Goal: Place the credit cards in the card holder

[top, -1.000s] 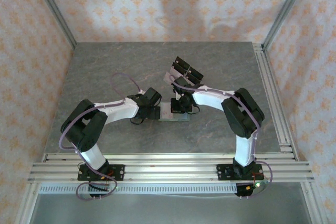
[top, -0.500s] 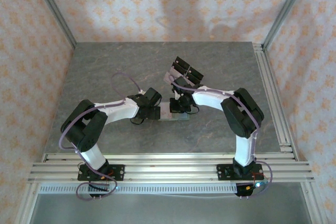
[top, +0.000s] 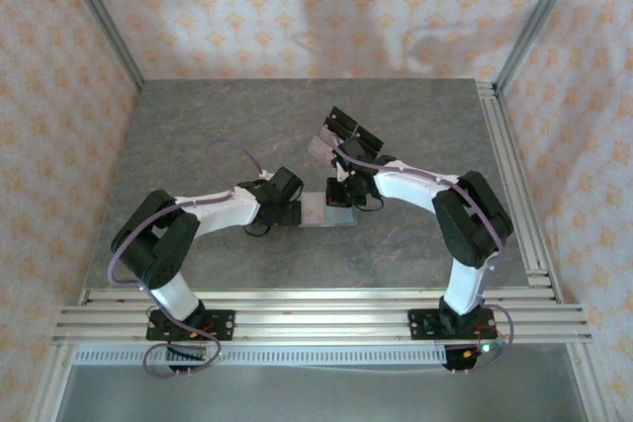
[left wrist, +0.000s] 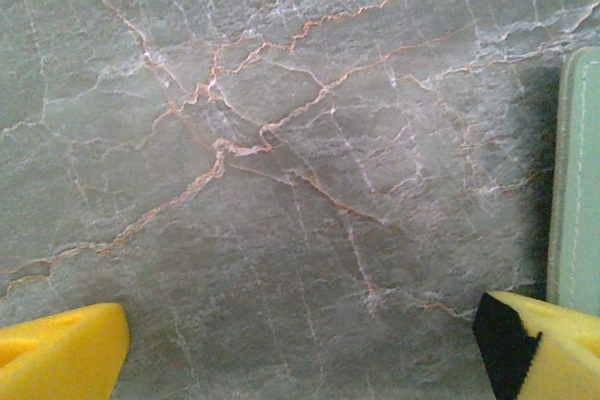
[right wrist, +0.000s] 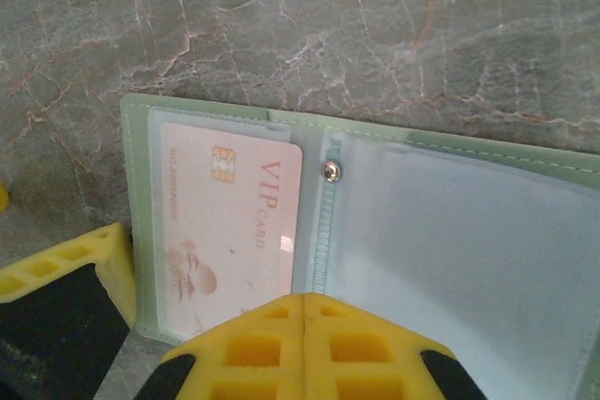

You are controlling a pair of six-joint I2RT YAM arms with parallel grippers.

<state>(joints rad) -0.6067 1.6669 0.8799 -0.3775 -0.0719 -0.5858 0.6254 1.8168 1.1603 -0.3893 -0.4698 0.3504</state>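
Note:
The sage-green card holder [right wrist: 562,170] lies open on the marble, its clear pockets facing up. A pink credit card [right wrist: 225,222] marked VIP sits in its left pocket. My right gripper [right wrist: 305,304] is shut with nothing between its fingers, and its tips hover over the card's near corner by the spine. In the top view it [top: 343,199] is over the holder's [top: 328,212] middle. My left gripper [left wrist: 300,348] is open and low over bare table, with the holder's edge [left wrist: 583,175] just right of it. In the top view it [top: 297,212] is at the holder's left end.
A clear stand with black rectangles [top: 350,130] stands behind the holder, with a pale pinkish card [top: 317,144] at its left end. One yellow left finger [right wrist: 66,274] shows left of the holder in the right wrist view. Aluminium rails [top: 514,175] border the table's right side.
The right arm's elbow has swung out to the right and its gripper has drifted slightly toward the far side over the holder. The left arm has barely moved.

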